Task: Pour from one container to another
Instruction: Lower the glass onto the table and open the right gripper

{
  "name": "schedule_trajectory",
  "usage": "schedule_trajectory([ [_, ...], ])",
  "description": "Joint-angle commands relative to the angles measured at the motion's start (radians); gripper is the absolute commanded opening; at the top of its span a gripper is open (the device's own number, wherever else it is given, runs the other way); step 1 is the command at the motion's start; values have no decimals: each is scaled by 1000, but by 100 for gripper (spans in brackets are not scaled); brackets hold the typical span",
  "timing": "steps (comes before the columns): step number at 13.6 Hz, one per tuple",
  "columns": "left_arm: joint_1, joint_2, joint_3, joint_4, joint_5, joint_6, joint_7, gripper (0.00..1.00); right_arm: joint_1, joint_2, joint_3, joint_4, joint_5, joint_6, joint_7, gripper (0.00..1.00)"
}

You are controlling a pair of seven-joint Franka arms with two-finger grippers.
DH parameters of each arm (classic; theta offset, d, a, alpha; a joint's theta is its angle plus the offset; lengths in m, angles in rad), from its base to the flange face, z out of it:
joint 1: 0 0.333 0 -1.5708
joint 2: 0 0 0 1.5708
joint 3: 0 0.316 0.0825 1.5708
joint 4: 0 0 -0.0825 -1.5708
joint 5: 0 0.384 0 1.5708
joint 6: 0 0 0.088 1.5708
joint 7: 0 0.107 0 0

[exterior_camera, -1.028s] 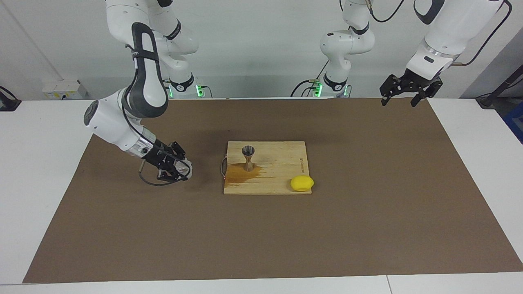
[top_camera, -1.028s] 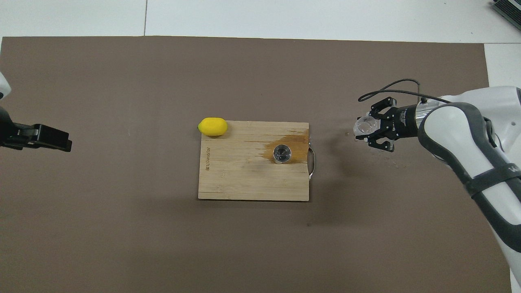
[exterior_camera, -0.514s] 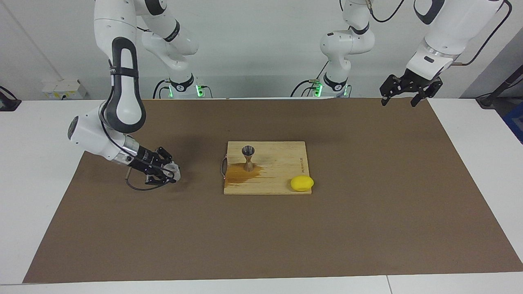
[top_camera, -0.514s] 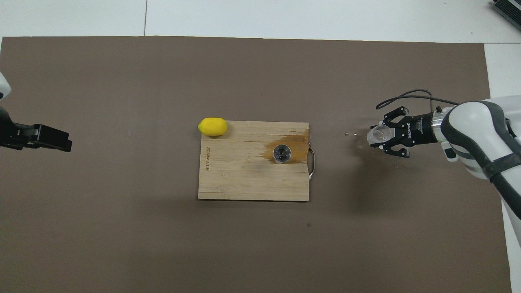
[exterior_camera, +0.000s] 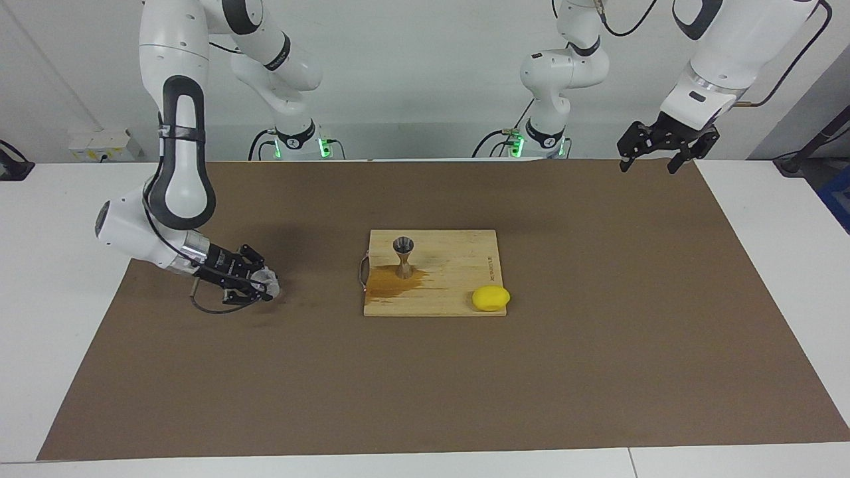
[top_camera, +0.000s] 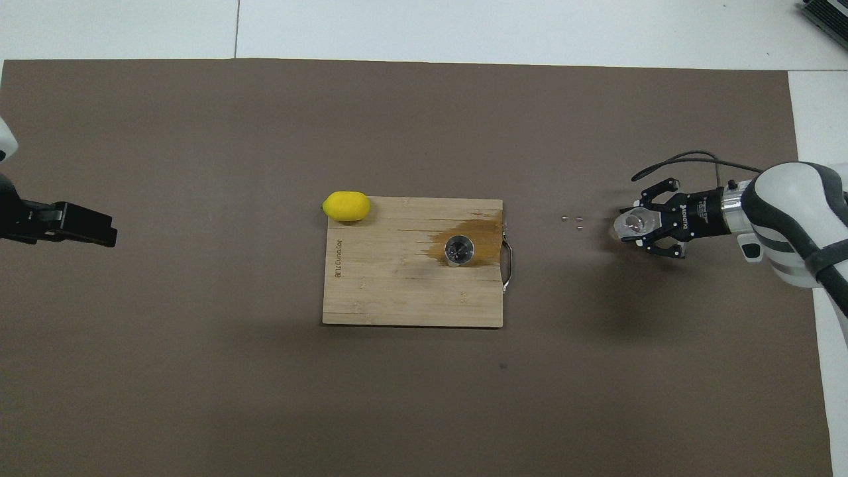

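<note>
You had the jigger (exterior_camera: pixel 403 255) standing on the board (exterior_camera: pixel 458 279) in the middle of the table (exterior_camera: pixel 60 219). The lemon (exterior_camera: pixel 491 298) sat on the board's corner, farther from the robots. The glass cup (exterior_camera: pixel 268 281) was down low over the mat (exterior_camera: pixel 597 345), toward the right arm's end, well apart from the board.

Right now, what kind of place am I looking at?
Probably a robotics lab bench staged as a kitchen or bar: two robot arms at a table, a brown mat, a cutting board with jigger and lemon.
</note>
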State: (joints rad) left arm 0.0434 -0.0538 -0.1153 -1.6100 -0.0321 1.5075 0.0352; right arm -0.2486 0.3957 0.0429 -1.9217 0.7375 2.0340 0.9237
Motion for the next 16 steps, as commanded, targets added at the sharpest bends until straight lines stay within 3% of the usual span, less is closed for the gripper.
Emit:
schedule_trajectory([
  [1, 13, -14, -14, -7, 14, -10, -11, 100, -31, 34, 12, 30, 17, -21, -95, 0],
  [6, 13, -14, -14, -7, 14, -10, -11, 100, -29, 29, 9, -8, 17, -12, -221, 0],
  [7, 13, -14, -14, -7, 14, -10, -11, 100, -29, 28, 6, -8, 16, -11, -221, 16],
  [8, 13, -14, -14, -7, 15, -10, -11, 100, -28, 28, 5, -10, 16, -8, -221, 68],
  [9, 13, -14, -14, -7, 14, -10, -11, 100, -28, 28, 5, -13, 16, -2, -211, 100],
  [13, 13, -14, -14, -7, 14, -10, -11, 100, -81, 26, -3, -14, 13, 3, -195, 100],
  [16, 13, -14, -14, -7, 15, -10, -11, 100, -123, 6, -6, -13, -104, 38, -210, 100],
])
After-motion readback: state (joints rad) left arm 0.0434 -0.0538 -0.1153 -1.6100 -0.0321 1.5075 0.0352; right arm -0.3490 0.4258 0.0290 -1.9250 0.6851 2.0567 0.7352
